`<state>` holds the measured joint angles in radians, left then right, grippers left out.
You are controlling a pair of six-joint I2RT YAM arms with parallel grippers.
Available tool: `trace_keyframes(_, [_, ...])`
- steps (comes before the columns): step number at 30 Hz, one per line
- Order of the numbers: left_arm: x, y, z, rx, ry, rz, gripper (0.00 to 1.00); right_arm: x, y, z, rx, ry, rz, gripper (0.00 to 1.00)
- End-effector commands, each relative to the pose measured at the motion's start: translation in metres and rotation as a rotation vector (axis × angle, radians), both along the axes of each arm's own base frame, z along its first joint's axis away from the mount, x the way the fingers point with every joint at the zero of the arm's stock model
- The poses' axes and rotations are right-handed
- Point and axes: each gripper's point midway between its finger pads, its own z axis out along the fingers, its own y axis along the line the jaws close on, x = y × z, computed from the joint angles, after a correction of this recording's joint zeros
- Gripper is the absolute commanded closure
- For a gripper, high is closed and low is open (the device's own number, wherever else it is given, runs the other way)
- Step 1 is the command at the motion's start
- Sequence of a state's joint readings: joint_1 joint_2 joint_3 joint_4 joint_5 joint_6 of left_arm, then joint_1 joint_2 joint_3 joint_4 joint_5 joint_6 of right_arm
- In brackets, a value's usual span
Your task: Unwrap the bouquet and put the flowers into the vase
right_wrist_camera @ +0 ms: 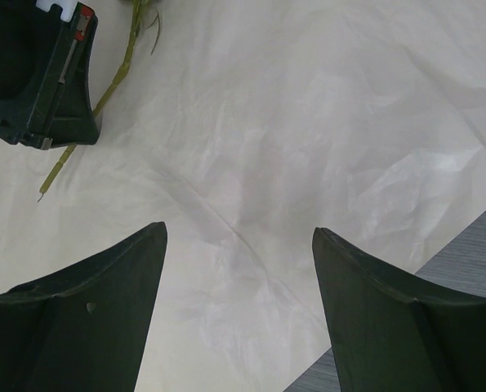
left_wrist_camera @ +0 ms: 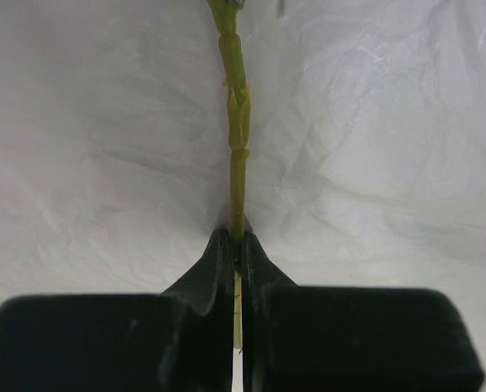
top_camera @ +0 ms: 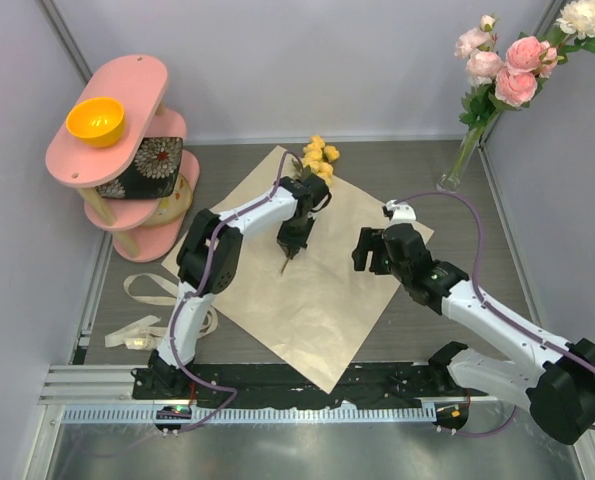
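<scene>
The bouquet is undone: its kraft paper (top_camera: 317, 290) lies spread flat on the table. Yellow flowers (top_camera: 319, 157) rest at the paper's far corner, and their thin green stem (left_wrist_camera: 238, 122) runs back towards me. My left gripper (top_camera: 288, 250) is shut on that stem (left_wrist_camera: 237, 245); the stem's cut end pokes out on the near side of the jaws. My right gripper (right_wrist_camera: 238, 237) hovers open over bare paper to the right (top_camera: 362, 252), holding nothing. It sees the left gripper (right_wrist_camera: 46, 73) and the stem (right_wrist_camera: 104, 94) at its upper left. The clear vase (top_camera: 462, 160) stands at the back right, holding pink flowers (top_camera: 507, 65).
A cream ribbon (top_camera: 157, 310) lies loose on the table at the near left. A pink tiered shelf (top_camera: 127, 110) at the back left carries an orange bowl (top_camera: 95, 120) and a floral black box (top_camera: 142, 165). White walls enclose the table on three sides.
</scene>
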<state>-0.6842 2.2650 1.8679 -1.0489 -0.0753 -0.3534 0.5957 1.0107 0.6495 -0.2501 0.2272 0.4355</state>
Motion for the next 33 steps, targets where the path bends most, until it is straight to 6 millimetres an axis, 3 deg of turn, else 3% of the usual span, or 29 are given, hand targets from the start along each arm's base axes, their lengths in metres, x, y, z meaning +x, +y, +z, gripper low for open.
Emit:
trace_keyframes(1, [0.019, 0.001, 0.057, -0.062, -0.171, -0.005, 1.00, 0.011, 0.013, 0.028, 0.065, -0.041, 0.003, 0.22])
trace_keyframes(2, [0.023, -0.001, 0.081, -0.109, -0.230, -0.006, 1.00, 0.013, 0.016, 0.033, 0.073, -0.042, 0.010, 0.22])
trace_keyframes(5, [0.013, -0.002, 0.104, -0.183, -0.263, -0.026, 1.00, 0.016, 0.028, 0.047, 0.101, -0.049, 0.057, 0.22])
trace_keyframes(6, [0.013, -0.007, 0.128, -0.251, -0.316, -0.039, 1.00, 0.017, 0.031, 0.051, 0.106, -0.050, 0.075, 0.22])
trace_keyframes(8, [-0.001, -0.009, 0.136, -0.325, -0.321, -0.069, 1.00, 0.018, 0.043, 0.071, 0.158, -0.061, 0.145, 0.22])
trace_keyframes(9, [-0.004, -0.016, 0.163, -0.414, -0.381, -0.089, 1.00, 0.021, 0.045, 0.077, 0.168, -0.067, 0.154, 0.22])
trace_keyframes(10, [-0.011, -0.012, 0.158, -0.420, -0.375, -0.091, 1.00, 0.018, 0.053, 0.086, 0.207, -0.064, 0.202, 0.22])
trace_keyframes(11, [-0.013, -0.011, 0.163, -0.434, -0.397, -0.091, 1.00, 0.023, 0.055, 0.102, 0.237, -0.086, 0.211, 0.22])
trace_keyframes(13, [-0.015, -0.002, 0.178, -0.454, -0.466, -0.072, 1.00, 0.024, 0.065, 0.116, 0.288, -0.077, 0.246, 0.22])
trace_keyframes(14, [-0.006, 0.011, 0.185, -0.407, -0.540, -0.026, 1.00, 0.028, 0.068, 0.135, 0.308, -0.106, 0.251, 0.22])
trace_keyframes(15, [-0.005, 0.018, 0.187, -0.387, -0.567, -0.011, 1.00, 0.031, 0.074, 0.135, 0.318, -0.083, 0.257, 0.21])
trace_keyframes(16, [-0.005, 0.026, 0.193, -0.372, -0.600, -0.002, 1.00, 0.034, 0.078, 0.152, 0.326, -0.094, 0.260, 0.21])
trace_keyframes(19, [-0.004, 0.044, 0.198, -0.310, -0.667, 0.000, 1.00, 0.049, 0.092, 0.165, 0.243, -0.049, 0.202, 0.21])
trace_keyframes(24, [-0.018, 0.035, 0.207, -0.392, -0.660, -0.067, 1.00, 0.075, 0.123, 0.184, 0.248, 0.009, 0.122, 0.20])
trace_keyframes(25, [-0.020, 0.035, 0.209, -0.411, -0.662, -0.075, 1.00, 0.082, 0.138, 0.184, 0.261, 0.037, 0.144, 0.20])
trace_keyframes(29, [-0.031, 0.037, 0.221, -0.471, -0.703, -0.088, 1.00, 0.098, 0.157, 0.185, 0.272, 0.069, 0.151, 0.21])
trace_keyframes(31, [-0.037, 0.035, 0.220, -0.462, -0.710, -0.104, 1.00, 0.103, 0.161, 0.193, 0.284, 0.051, 0.154, 0.27])
trace_keyframes(33, [-0.041, 0.033, 0.224, -0.463, -0.715, -0.118, 1.00, 0.111, 0.161, 0.187, 0.275, 0.057, 0.125, 0.34])
